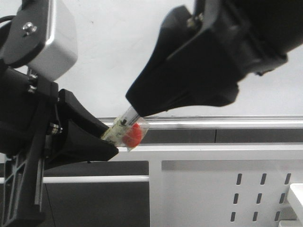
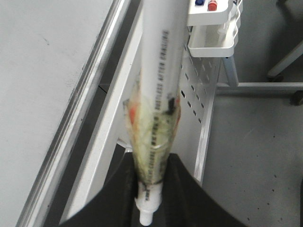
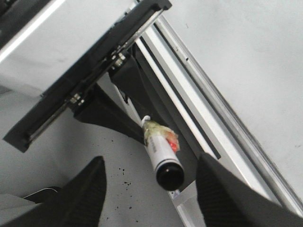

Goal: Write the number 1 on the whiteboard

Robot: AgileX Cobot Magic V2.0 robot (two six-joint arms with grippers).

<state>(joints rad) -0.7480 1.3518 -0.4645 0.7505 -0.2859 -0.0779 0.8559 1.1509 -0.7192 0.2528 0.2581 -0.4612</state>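
Black plastic left gripper [image 1: 106, 142] is clamped on the taped end of a white cylindrical marker pen [image 2: 161, 71]. Its long axis runs up toward the right gripper [image 3: 149, 189], whose fingers stand apart around the capped end. Glossy white-grey whiteboard [image 1: 118, 56] lies behind, silver-ledged; no number 1 visible.

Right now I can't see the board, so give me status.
Left gripper shut on marker. Right gripper open around marker's free end. Whiteboard bare, no number 1 visible. Both grippers blocking part of it.
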